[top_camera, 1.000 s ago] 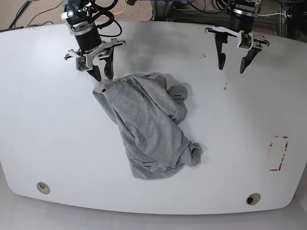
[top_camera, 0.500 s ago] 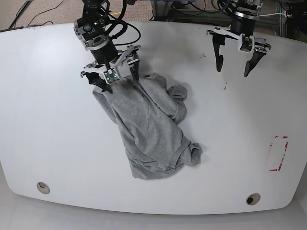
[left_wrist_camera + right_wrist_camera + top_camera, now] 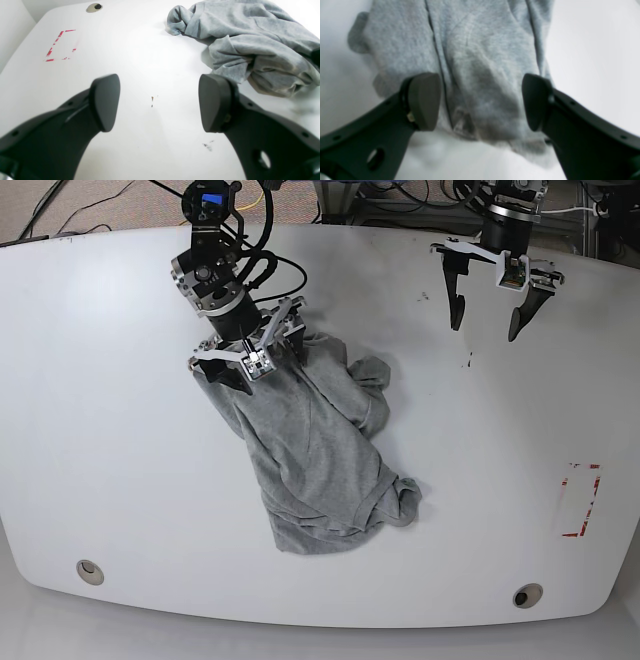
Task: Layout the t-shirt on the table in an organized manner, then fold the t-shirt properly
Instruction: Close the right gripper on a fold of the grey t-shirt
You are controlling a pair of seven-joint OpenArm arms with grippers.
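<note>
My right gripper [image 3: 248,360], jaws spread and empty, straddles the far end of the shirt [image 3: 320,450], which lies crumpled mid-tabletop [image 3: 100,430], running toward the near edge; left gripper [image 3: 490,315] hangs wide open, well apart

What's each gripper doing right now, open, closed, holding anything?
Left gripper: open, empty, above bare table.
Right gripper: open, jaws straddling the t-shirt, not clamped.
</note>
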